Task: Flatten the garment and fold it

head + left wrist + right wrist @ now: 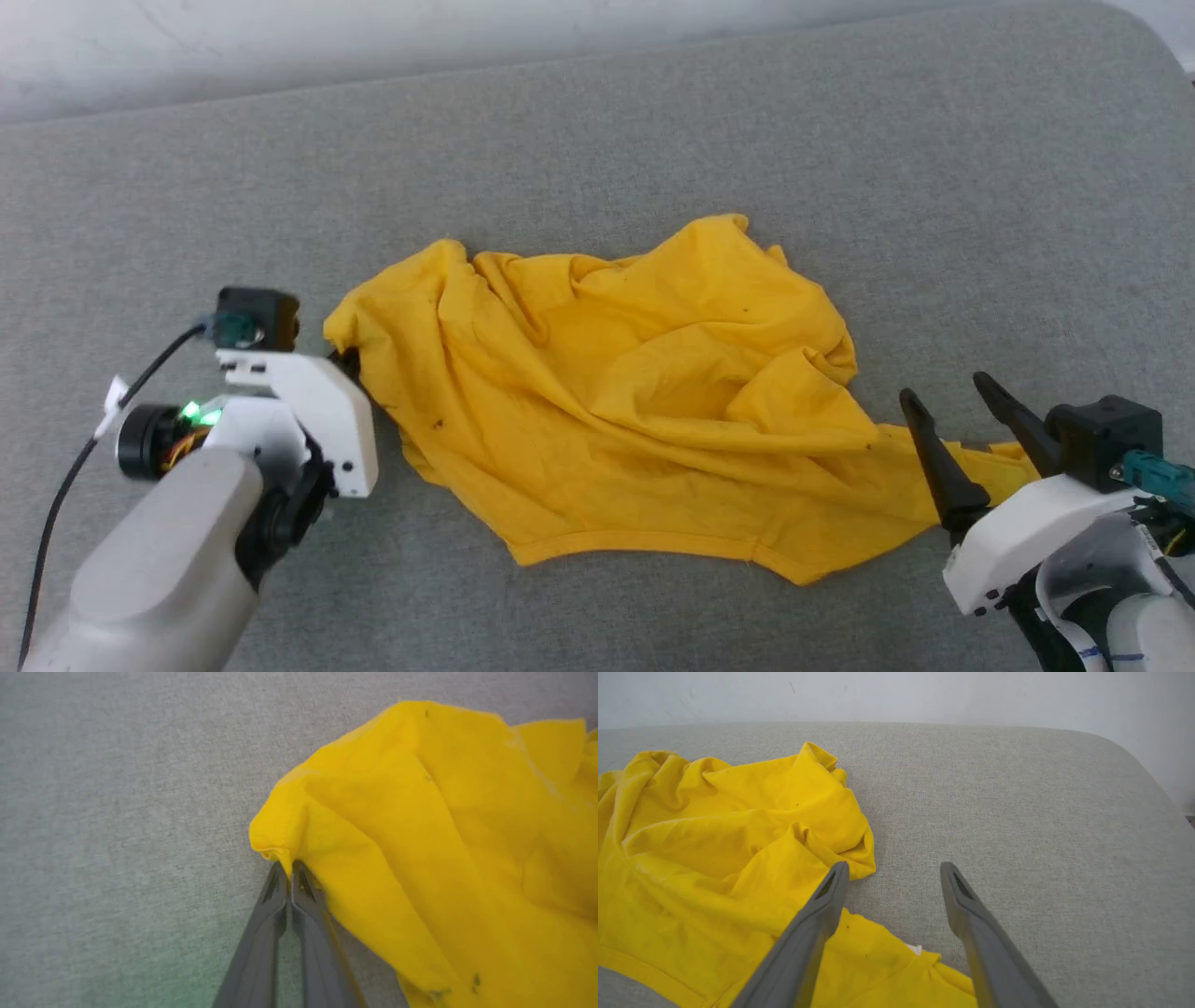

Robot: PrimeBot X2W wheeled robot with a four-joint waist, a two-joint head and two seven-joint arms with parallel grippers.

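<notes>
Your yellow shirt (635,401) lies crumpled in the middle of the grey surface (597,140), with a plain side up and its hem running along the near edge. Your left claw (290,864) sits at the shirt's left edge, its fingers pressed together and pinching a fold of the cloth at their tips. Your right claw (943,385) stands spread over the strip of shirt that trails out to the right. In the right wrist view, one finger is above yellow cloth and the other above bare surface.
</notes>
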